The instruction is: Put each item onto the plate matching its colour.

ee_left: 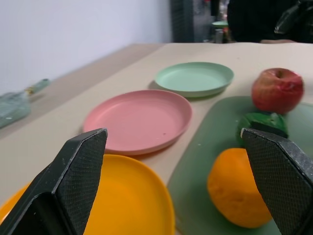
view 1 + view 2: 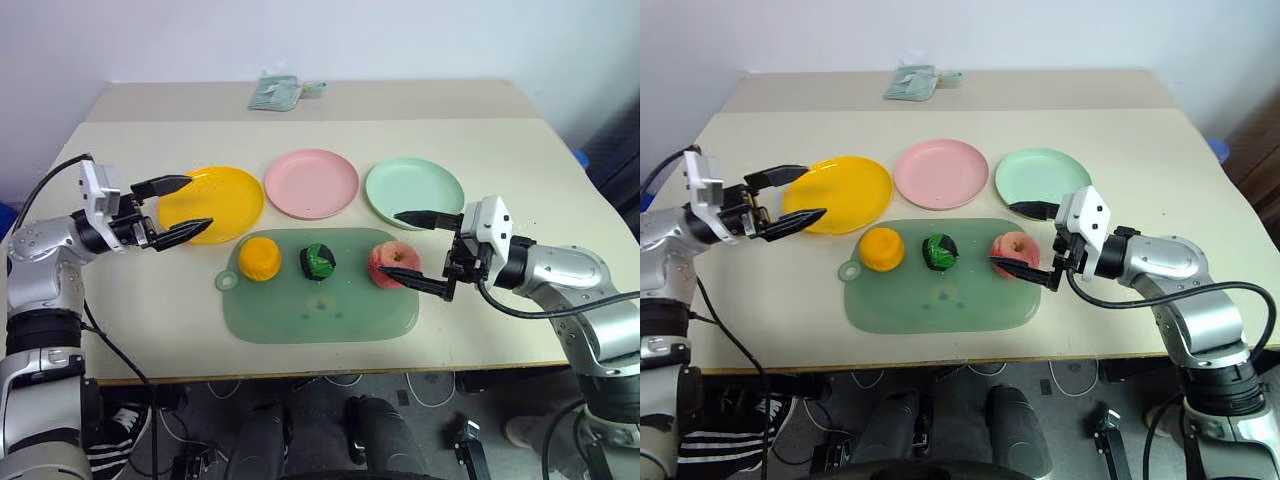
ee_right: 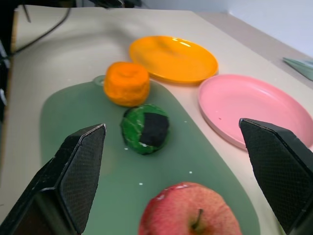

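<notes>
Sitting upright on the mat (image 2: 320, 300), stem up: red apple (image 2: 393, 264) at 3 o'clock of the lumpy green vegetable (image 2: 318, 261), round orange (image 2: 259, 258) at 9. Flanking the apple, wide-open, empty right gripper (image 2: 420, 250); left gripper (image 2: 180, 208) open, empty, over yellow plate (image 2: 225, 205).

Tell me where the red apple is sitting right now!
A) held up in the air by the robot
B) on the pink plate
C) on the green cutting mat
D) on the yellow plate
C: the red apple rests on the green cutting mat, next to the green vegetable and the orange fruit, while the pink plate behind it holds nothing.
</notes>
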Robot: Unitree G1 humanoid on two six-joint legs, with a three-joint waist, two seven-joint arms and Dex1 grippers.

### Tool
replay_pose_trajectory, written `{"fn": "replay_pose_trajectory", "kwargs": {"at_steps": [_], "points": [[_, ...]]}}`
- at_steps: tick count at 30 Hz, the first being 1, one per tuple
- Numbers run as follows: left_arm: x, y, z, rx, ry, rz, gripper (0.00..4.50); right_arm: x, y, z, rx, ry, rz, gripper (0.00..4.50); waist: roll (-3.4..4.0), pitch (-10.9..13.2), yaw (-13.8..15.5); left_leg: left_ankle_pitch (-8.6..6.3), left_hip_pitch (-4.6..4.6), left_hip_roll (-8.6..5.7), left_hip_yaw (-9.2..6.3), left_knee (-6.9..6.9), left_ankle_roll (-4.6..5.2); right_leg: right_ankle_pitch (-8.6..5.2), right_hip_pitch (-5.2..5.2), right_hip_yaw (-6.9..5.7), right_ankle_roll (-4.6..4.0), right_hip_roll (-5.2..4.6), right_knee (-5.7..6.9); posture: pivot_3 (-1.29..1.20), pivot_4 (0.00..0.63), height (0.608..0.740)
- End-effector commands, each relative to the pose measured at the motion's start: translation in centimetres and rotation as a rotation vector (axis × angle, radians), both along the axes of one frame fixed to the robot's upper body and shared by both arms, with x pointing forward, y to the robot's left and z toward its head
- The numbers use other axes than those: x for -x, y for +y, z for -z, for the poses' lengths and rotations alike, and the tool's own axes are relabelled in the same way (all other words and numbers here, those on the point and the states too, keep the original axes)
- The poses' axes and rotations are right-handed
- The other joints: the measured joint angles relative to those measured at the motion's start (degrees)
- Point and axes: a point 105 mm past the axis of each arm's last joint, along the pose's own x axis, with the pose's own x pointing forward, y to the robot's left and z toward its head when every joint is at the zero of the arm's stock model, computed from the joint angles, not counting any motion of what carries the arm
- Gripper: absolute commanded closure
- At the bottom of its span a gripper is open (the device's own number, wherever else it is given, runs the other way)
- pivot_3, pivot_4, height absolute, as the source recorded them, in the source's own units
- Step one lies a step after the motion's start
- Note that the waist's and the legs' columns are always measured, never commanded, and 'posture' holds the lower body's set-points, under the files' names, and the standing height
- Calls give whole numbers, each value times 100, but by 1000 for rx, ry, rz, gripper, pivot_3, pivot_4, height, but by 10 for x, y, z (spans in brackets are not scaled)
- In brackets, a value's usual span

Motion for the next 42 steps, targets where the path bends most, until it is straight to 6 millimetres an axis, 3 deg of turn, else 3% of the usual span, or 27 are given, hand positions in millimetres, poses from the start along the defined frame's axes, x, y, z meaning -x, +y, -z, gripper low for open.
{"fn": "replay_pose_trajectory", "kwargs": {"at_steps": [1,6,12,16,21,25,27,34,42], "points": [[3,-1,-11,6,-39,19,0,1,2,-14,-6,-60,-11,43,0,0,-3,0,-1,0,0,0,0,0,0,0,0,0,0,0,150,734],[8,-12,-5,22,-6,61,0,5,-5,-17,8,-49,-12,43,0,0,-5,0,-2,0,0,-1,0,0,0,0,0,-1,-1,0,150,734],[36,-16,31,-117,144,185,0,9,-7,-29,21,-30,-51,43,1,0,-27,0,2,4,1,-3,0,0,-1,2,0,0,1,0,150,734],[17,-30,33,-48,81,114,0,8,-2,-21,6,64,-66,43,2,-1,47,0,10,5,-2,-2,0,-1,7,0,-3,0,1,0,150,734],[-1,-53,23,-37,36,93,0,9,1,-32,7,112,-74,43,1,-1,114,-1,15,-2,2,1,1,0,19,2,-1,-6,-9,0,150,734],[1,-73,37,-49,101,143,0,4,8,-39,25,105,-70,43,4,-2,87,-1,18,-1,2,-2,2,0,17,2,0,-5,-7,0,150,734],[-3,-76,48,-55,149,132,0,5,11,-38,48,130,-68,43,4,-2,86,-1,18,1,0,-3,2,0,18,2,0,-3,-6,0,150,734],[-6,-84,56,-57,241,159,0,7,13,-39,71,180,-75,43,4,-2,85,-1,17,2,0,-3,2,0,17,1,-1,-2,-6,0,150,734],[-5,-92,73,-155,213,177,0,7,16,-45,106,146,-72,43,3,-2,87,-1,17,1,0,-3,2,0,17,2,-1,-3,-8,0,150,734]]}}
